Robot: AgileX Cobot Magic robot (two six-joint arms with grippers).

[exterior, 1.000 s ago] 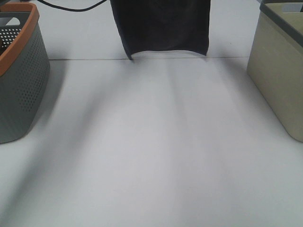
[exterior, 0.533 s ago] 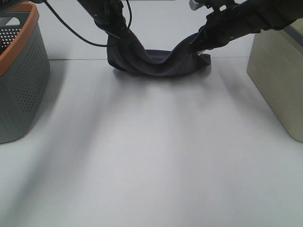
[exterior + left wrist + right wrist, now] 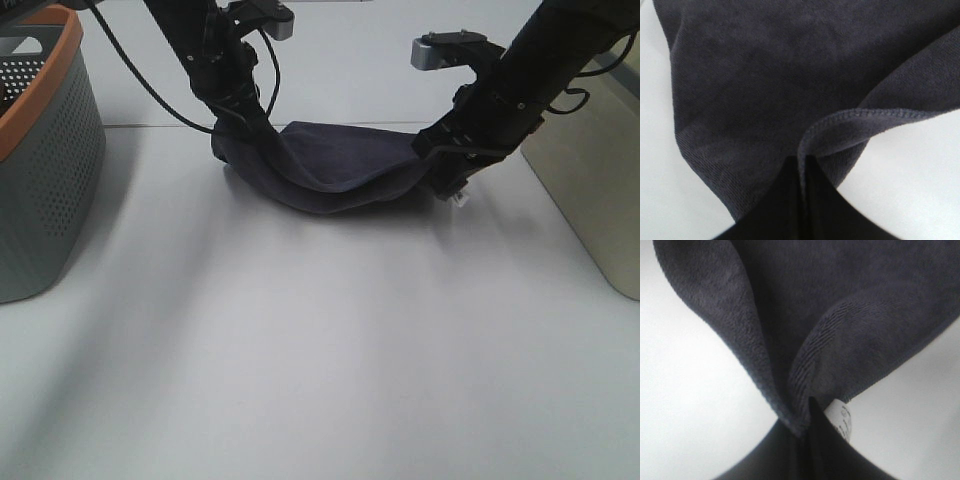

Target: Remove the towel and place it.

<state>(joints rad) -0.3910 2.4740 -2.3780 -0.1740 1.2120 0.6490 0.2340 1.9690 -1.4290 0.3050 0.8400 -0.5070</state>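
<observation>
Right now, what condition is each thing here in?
Towel, pinched at both ends, sagging in the middle.
Left gripper, shut on the towel.
Right gripper, shut on the towel near its white tag.
Grey basket, upright, open on top.
Beige bin, upright.

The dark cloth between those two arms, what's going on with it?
Two robot arms are holding a towel between them. The left gripper is shut on one end and the right gripper on the other, next to a small white tag. The towel's middle sags to, or just above, the white table. A grey basket stands off to the left and a beige bin to the right.
</observation>
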